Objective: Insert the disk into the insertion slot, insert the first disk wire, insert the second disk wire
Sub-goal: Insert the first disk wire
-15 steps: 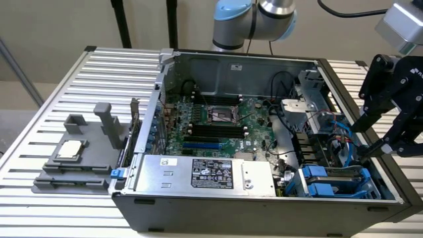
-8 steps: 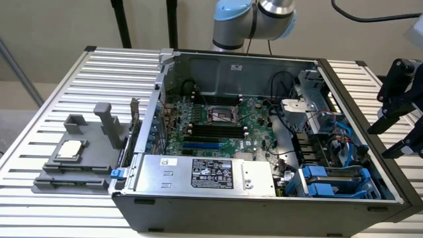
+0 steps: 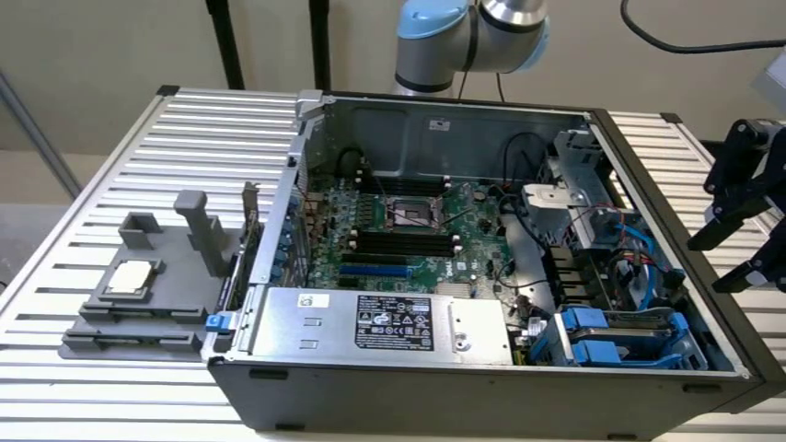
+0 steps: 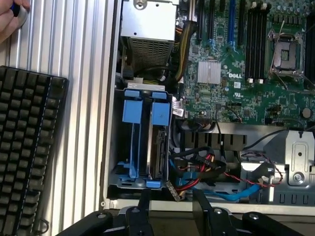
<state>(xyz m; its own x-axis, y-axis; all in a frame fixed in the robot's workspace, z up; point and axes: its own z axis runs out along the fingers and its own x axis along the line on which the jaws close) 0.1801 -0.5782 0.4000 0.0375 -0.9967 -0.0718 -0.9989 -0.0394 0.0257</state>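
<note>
disk point(image 4: 158, 157) stands edge-on in the insertion slot point(image 4: 117, 169), blue carrier tab up, at the case corner next to the power-supply box point(image 4: 147, 34). can't tell if it's fully seated. a second blue carrier point(image 4: 132, 132) sits just beside it in the same cage.

gripper point(image 4: 172, 209) is spread wide and empty, hovering outside the case rim point(image 4: 236, 206), off the cage end, touching nothing. in the exterior view it hangs at the right of the case point(image 3: 710, 267).

my read: we're at the seat-the-disk / first-wire stage. to do it well, square the fingers to the carrier and push straight along the bay, not sideways. the bay is about as wide as the drive, so any tilt will likely jam it.

in the way: a tangle of red and blue cables point(image 4: 211, 169) lies right next to the cage on the motherboard point(image 4: 236, 64) side, easy to snag. the rim sits between the fingers and the bay.

outside the case: a keyboard point(image 4: 24, 147) on the slatted table point(image 4: 83, 98) and a person's hand point(image 4: 10, 17) at the table's far end, well apart from the cage.
</note>
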